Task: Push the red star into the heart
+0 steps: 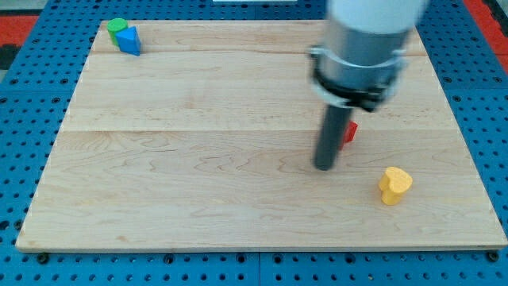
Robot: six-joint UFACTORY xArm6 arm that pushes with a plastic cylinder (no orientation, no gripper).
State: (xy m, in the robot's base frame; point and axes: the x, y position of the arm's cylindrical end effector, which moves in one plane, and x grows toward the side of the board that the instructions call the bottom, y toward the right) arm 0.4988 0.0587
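The red star (350,132) lies right of the board's middle, mostly hidden behind my rod; only its right edge shows. The yellow heart (394,185) lies below and to the right of it, near the view's bottom right. My tip (324,166) rests on the board just left of and slightly below the red star, close to it; whether it touches is hidden. The heart sits apart to the tip's right.
A green block (117,26) and a blue block (129,40) sit together at the wooden board's (198,159) top left corner. The board lies on a blue pegboard surface (24,119). The arm's grey body (361,48) hangs over the upper right.
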